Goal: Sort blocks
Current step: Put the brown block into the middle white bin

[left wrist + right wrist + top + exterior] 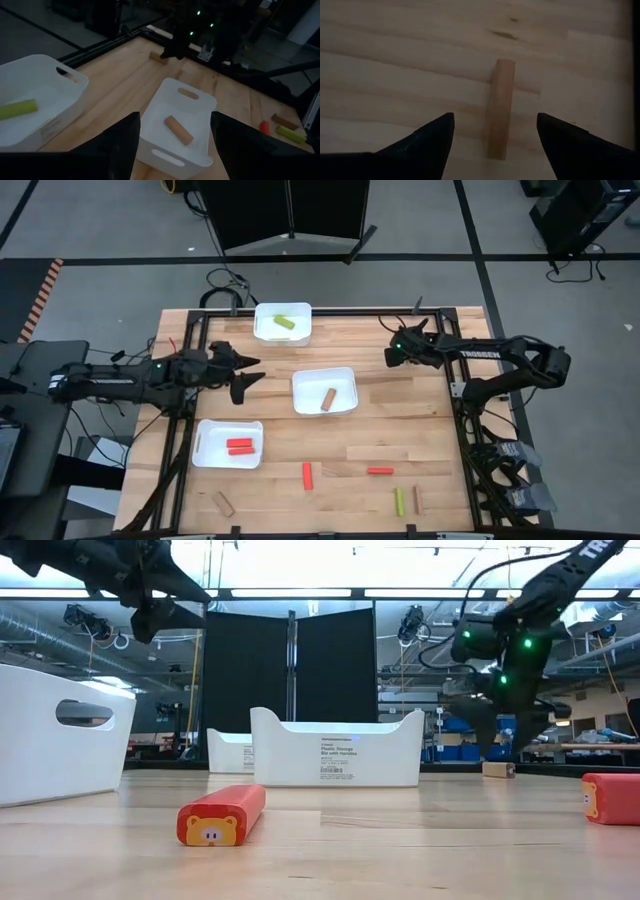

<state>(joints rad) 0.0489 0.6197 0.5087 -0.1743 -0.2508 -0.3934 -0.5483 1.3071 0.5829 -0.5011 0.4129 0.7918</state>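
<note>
Pale butcher-block tabletop [400, 410], planked, matte grain, dark metal frame round its edge; grey floor and black panels beyond. Tan block [501, 107]: smooth rounded wooden stick, lying flat on bare wood at the far right part of the table, directly ahead of the right gripper [495, 132], lined up with the gap between its dark tapered fingers; jaws spread wide, nothing between them, no contact visible. Left gripper [175, 135] hangs just left of the middle tray [324, 391], jaws apart and empty, the tray's tan stick [179, 130] showing in the gap below. Trays are white plastic, rectangular, rounded corners, cut-out handles. Middle tray: one tan stick. Far tray [283, 322]: one yellow-green stick [285, 324]. Near-left tray [228, 444]: two red sticks [239, 446] lying side by side. Loose on the near half of the table: a red stick [307, 474], another red one [380, 471], a yellow-green stick [398, 501] just beside a tan one [418, 500], and a tan stick [222, 503] near the front left corner. Low view shows a red block [221, 814] with a small printed animal face on its end.
</note>
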